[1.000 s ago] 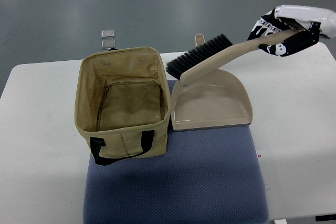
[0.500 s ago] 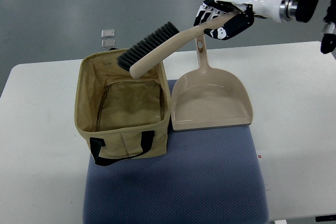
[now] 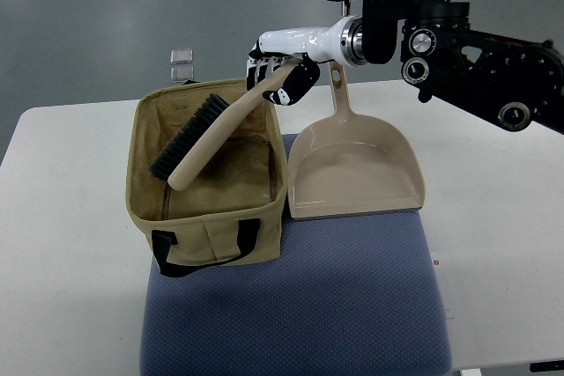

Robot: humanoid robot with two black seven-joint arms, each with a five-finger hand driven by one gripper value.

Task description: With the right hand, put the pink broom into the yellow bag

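Right hand (image 3: 278, 72) fingers closed around broom (image 3: 204, 140) handle, brush head inside open tan bag (image 3: 205, 217), dustpan (image 3: 355, 169) beside, no legible markings.

A white table (image 3: 70, 244) carries a blue mat (image 3: 352, 305), on which a yellow bag (image 3: 207, 173) and dustpan (image 3: 352, 173) partly rest.

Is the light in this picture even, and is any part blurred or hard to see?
Top view: the light is soft and even, with only faint shadows under the dustpan and inside the bag; the white table is bright but not glaring. The brush and the right hand holding it are slightly soft, yet readable; the black arm's parts show little detail.
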